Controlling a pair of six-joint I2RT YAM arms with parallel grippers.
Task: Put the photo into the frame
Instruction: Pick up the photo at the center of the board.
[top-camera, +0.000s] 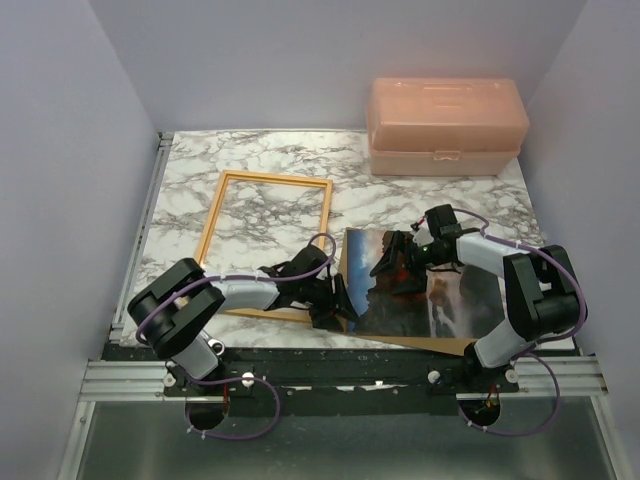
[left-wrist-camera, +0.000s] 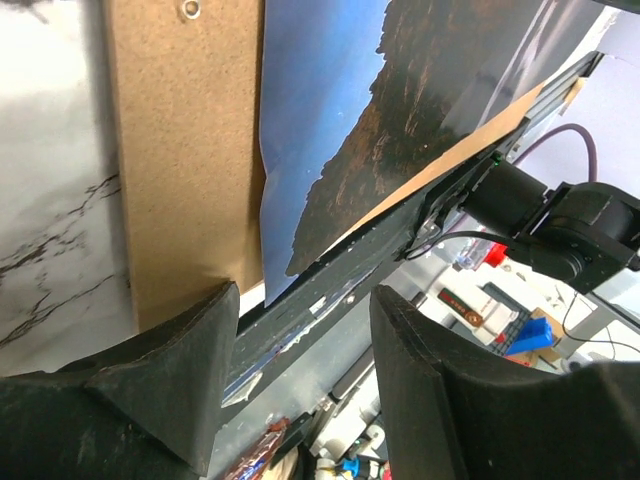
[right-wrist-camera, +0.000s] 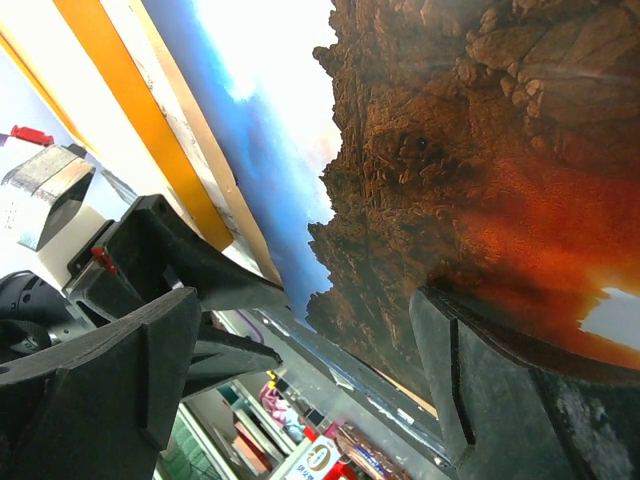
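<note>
Both jaws stand apart, empty; pinch only the photo edge, lift it flat toward the frame.

Hidden beneath the left arm and left gripper in the top view: near right corner of the thin-edged orange wooden frame. Masked by the right gripper there: middle of the glossy rectangular sunset photo. Cut off by the top edge in the left wrist view: plain brown backing board and photo alike. Too blurred to name: small coloured clutter low in both wrist views. Unclear whether either gripper touches the photo.
</note>
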